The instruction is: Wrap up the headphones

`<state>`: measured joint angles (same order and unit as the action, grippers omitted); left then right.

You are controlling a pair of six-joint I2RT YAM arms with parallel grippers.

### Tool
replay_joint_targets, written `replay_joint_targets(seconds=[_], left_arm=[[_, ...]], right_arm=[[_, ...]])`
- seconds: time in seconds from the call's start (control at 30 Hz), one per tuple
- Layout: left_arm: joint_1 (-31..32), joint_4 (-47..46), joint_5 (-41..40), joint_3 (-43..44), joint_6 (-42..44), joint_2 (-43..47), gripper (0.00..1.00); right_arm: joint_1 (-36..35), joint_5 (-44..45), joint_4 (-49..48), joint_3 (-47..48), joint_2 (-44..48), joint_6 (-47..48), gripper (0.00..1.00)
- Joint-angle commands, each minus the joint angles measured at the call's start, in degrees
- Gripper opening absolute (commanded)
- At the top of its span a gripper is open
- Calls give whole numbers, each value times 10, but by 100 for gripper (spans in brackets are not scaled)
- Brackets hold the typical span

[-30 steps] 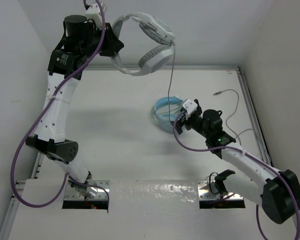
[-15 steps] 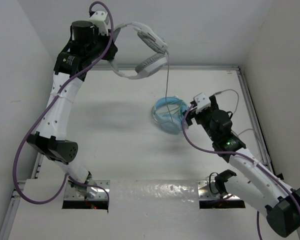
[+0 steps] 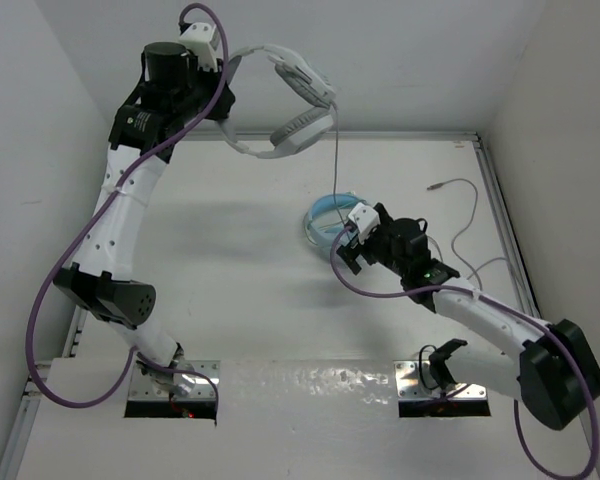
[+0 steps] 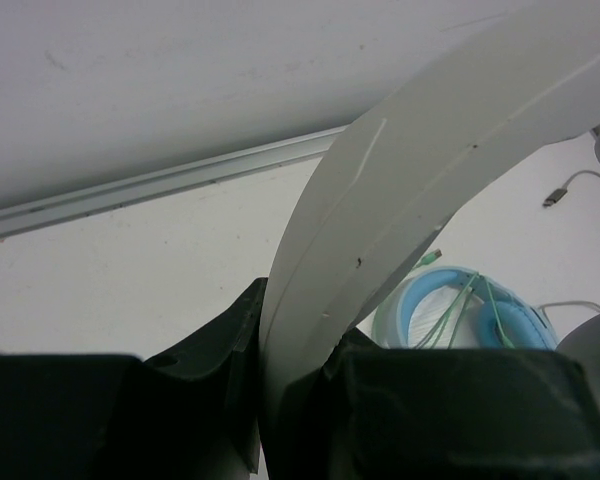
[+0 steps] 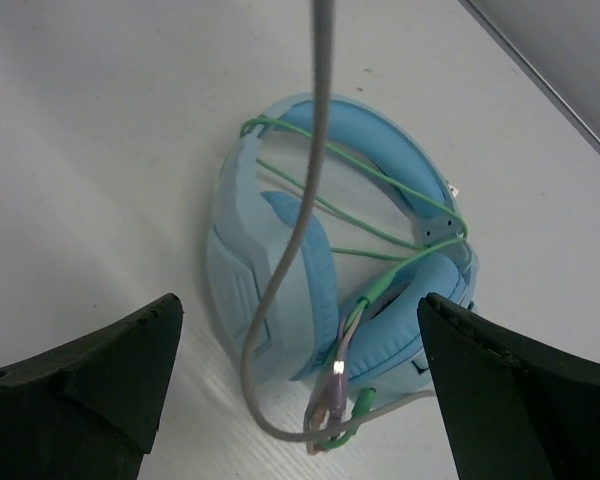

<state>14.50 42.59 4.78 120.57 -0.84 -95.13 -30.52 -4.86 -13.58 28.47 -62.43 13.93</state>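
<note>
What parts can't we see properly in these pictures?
- Left wrist view: the headphones show only their band. The ear cups are cut off by the edges.
- Top view: the right hand covers part of the blue headphones.
- Right wrist view: the cable leaves the top edge, so its upper end is unseen.
- Top view: the plug is too small to identify.

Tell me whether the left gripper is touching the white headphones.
Touching. The left wrist view shows the left gripper clamped on the headphones, their band pressed against both black fingers with no gap.
</note>
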Motion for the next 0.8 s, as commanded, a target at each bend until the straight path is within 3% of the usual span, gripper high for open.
replay_joint_targets(seconds=[0.0, 0.1, 0.13, 0.23, 0.3, 0.43, 0.53, 0.6, 0.77], left_arm=[[-7, -57, 27, 1, -21, 43, 0], [-7, -58, 31, -10, -18, 51, 0], [-7, -58, 32, -19, -17, 52, 0], [-6, -68, 34, -45, -14, 54, 0], [-6, -73, 37, -62, -7, 44, 0], [9, -86, 31, -81, 29, 14, 0], [59, -85, -41, -83, 114, -13, 0], [93, -94, -133, -105, 203, -25, 0], [178, -118, -217, -162, 305, -22, 0]], right_arm=[[-1, 47, -114, 3, -42, -21, 98], [-1, 66, -98, 38, -85, -21, 65], [-1, 65, -85, 46, -91, -21, 45], [-9, 50, -20, 71, -94, -32, 7], [-30, 55, 38, 87, -75, -30, 0], [-85, 99, 125, 123, -33, -14, 0], [-117, 130, 203, 177, 1, -3, 0], [-122, 137, 246, 223, 25, 0, 0], [-123, 176, 291, 322, 29, 55, 0]])
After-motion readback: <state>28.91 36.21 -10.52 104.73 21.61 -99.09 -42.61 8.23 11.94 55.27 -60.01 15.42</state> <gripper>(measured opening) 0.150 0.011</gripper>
